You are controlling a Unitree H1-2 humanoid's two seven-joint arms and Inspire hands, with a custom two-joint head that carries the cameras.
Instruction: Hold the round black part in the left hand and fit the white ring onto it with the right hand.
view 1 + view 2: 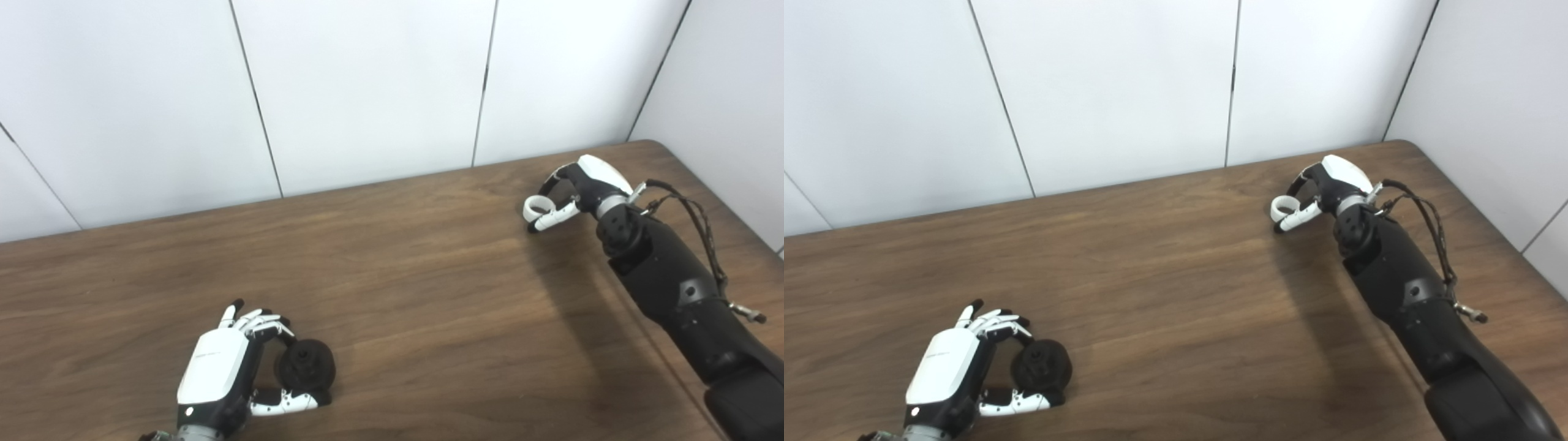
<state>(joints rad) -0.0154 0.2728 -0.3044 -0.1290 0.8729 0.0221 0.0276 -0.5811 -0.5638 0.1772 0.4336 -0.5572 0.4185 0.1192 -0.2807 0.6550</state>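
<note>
Nearest to me, the left robot hand (223, 376) curls its fingers and thumb around the round black part (305, 365), which sits low on the wooden surface (416, 294); I cannot tell whether the part is lifted clear or resting. I judge the part stiff, moderately heavy and matte enough to grip, best held by its rim so the central hub stays exposed. Far to the right of the black part and well apart from it, the right robot hand (572, 193) pinches the white ring (535, 207) between thumb and fingers. I judge the ring light, rigid and smooth, so likely slippery; holding its outer edge leaves the hole free.
</note>
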